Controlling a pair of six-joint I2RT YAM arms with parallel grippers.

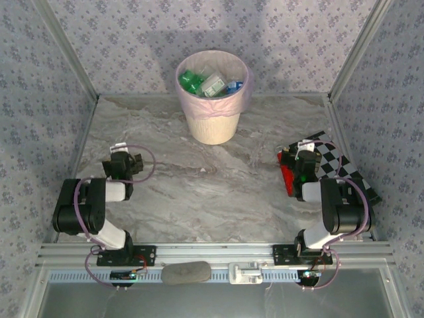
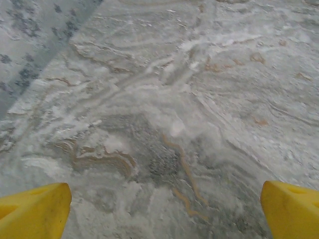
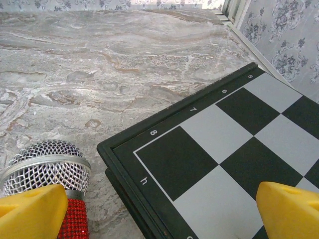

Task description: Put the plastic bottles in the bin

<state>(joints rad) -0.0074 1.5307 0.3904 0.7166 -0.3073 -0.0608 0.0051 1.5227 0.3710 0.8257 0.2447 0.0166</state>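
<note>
Marbled grey surface (image 1: pixel 218 185), floral walls. The cream bin (image 1: pixel 212 126), pink bag over its rim, stands upright at the far middle. Green and blue-labelled plastic bottles (image 1: pixel 205 83) are jumbled inside at mixed angles. The left gripper (image 2: pixel 164 209) and right gripper (image 3: pixel 162 209) are both spread wide, empty.

Plastic bottles (image 1: pixel 212 83) in the bin (image 1: pixel 211 126) too small for a count; microphone (image 3: pixel 47 164) and chessboard (image 3: pixel 224 149) partly off-frame.
</note>
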